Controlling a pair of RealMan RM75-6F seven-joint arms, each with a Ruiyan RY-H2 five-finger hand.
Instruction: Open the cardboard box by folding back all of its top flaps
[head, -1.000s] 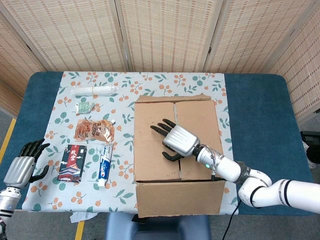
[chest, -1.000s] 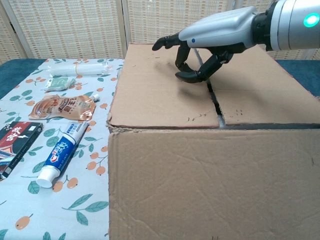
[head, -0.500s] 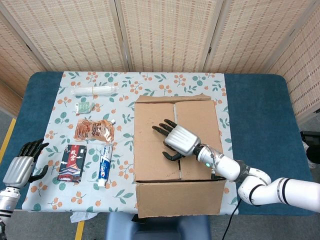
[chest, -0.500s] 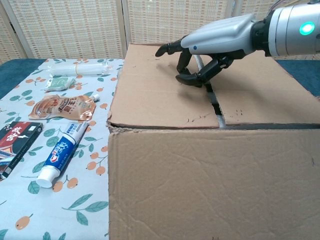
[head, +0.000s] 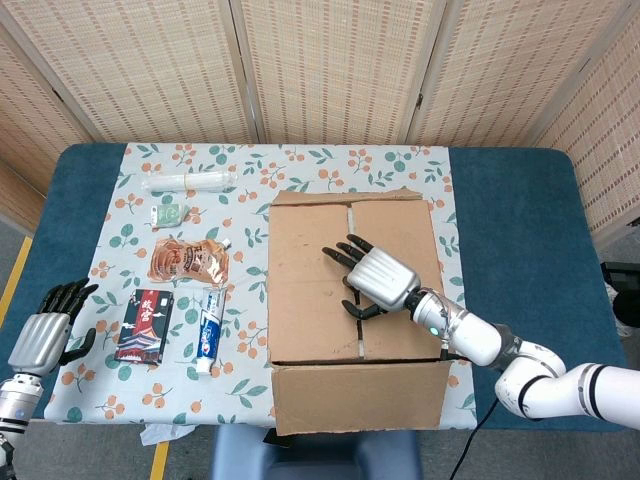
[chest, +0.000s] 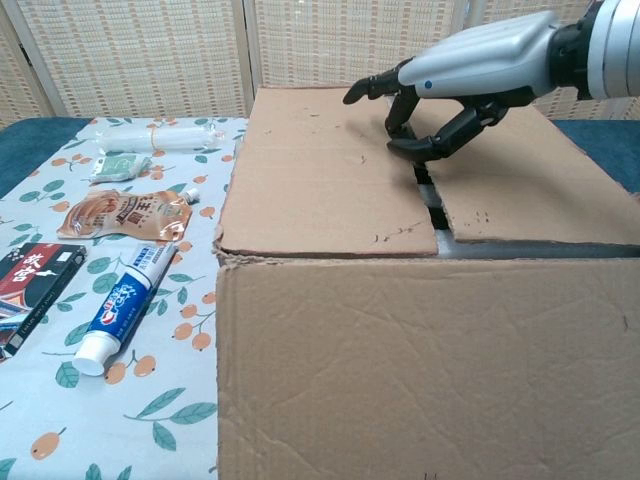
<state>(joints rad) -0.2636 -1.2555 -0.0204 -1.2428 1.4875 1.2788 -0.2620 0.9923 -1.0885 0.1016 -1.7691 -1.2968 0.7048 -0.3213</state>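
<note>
Now the right hand (head: 378, 280) sits further toward the robot's right than a second ago, over the middle seam of the cardboard box (head: 355, 300) rather than over the left flap (chest: 325, 180). Its fingers are spread and half curled, holding nothing, with the dark fingertips (chest: 420, 148) down at the gap between the two top flaps. In the chest view the right flap (chest: 530, 195) now looks slightly lifted at its inner edge, and the seam gapes wider than before; both flaps otherwise lie flat and closed. The box stands on the floral tablecloth (head: 130, 390) at the near middle of the table, with its front flap already folded down. The left hand (head: 42, 335) has not moved: it hangs off the near left corner, fingers apart and empty.

Left of the box lie a blue and white toothpaste tube (head: 208, 330), a dark packet with red and white Chinese characters (head: 144, 326), an orange pouch (head: 188, 260), a small green packet (head: 168, 214) and a clear plastic roll (head: 190, 181). Their smaller print is too small to read.
</note>
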